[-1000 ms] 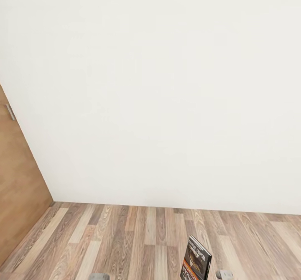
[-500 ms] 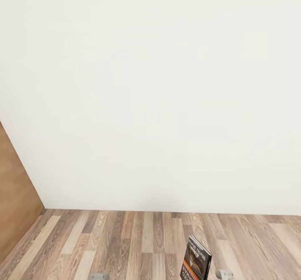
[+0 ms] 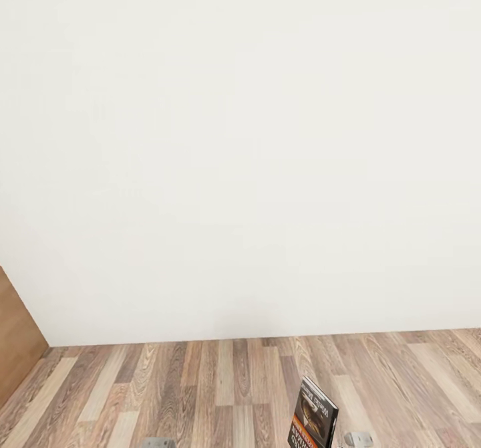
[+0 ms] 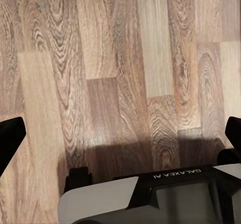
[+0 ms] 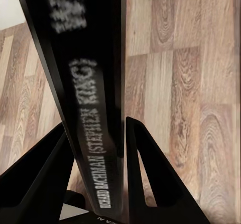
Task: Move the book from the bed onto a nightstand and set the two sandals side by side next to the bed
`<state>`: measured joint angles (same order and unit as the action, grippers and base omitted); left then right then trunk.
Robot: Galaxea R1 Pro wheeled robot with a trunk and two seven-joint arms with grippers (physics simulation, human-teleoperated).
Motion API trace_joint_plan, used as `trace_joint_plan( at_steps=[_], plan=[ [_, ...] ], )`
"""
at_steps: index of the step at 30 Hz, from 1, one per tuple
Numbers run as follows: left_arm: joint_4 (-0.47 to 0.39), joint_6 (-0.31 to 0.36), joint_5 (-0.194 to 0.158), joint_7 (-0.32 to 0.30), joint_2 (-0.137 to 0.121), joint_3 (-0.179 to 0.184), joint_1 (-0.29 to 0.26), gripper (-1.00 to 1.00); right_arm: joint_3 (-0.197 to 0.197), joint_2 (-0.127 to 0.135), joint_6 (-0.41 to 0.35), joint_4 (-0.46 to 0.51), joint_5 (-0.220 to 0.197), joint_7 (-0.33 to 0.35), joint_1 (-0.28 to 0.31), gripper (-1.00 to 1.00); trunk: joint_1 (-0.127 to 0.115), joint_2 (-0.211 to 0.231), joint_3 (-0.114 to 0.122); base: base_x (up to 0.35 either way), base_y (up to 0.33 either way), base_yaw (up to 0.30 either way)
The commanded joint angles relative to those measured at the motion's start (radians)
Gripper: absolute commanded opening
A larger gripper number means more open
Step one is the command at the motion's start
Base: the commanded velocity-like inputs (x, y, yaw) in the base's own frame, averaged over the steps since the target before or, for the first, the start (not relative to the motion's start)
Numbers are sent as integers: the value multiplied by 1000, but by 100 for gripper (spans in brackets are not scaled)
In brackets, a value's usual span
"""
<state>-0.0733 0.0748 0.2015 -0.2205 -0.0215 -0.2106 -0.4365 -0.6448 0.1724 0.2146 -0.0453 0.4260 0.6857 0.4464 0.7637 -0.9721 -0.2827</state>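
Ahead of you a bare white wall (image 3: 240, 147) meets the wood-plank floor (image 3: 220, 388), with a brown wooden panel (image 3: 17, 334) cut off at nine o'clock. Your right gripper (image 5: 98, 163) is clamped on the book (image 3: 314, 421), held upright at five o'clock, its lower part cropped. Your left gripper (image 4: 120, 143) hangs spread apart over floorboards, fingertips (image 4: 10, 138) partly out of frame.

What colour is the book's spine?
Black with white lettering on the book, best in the right wrist view.
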Motion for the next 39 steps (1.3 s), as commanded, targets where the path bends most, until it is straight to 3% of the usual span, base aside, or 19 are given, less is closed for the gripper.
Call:
trace_joint_plan(
  at_steps=[1, 12, 34, 39],
  plan=[
    [-2, 6, 9, -5, 0, -9, 0, 100, -9, 1, 6, -4, 10, 0, 1, -100, 0, -1, -1, 0, 0, -159],
    [-3, 6, 10, -5, 0, -9, 0, 100, -9, 1, 6, -4, 10, 0, 1, -100, 0, -1, -1, 28, 0, -145],
    [15, 7, 9, -5, 6, -9, 0, 100, -10, 2, 6, -32, 6, 0, 0, -100, 0, -1, -1, 279, 0, -128],
    [46, 7, 8, -5, 9, -9, 5, 100, -10, 3, 7, -36, 4, 0, -86, -100, 0, -1, -1, 230, 0, -115]
  ],
)
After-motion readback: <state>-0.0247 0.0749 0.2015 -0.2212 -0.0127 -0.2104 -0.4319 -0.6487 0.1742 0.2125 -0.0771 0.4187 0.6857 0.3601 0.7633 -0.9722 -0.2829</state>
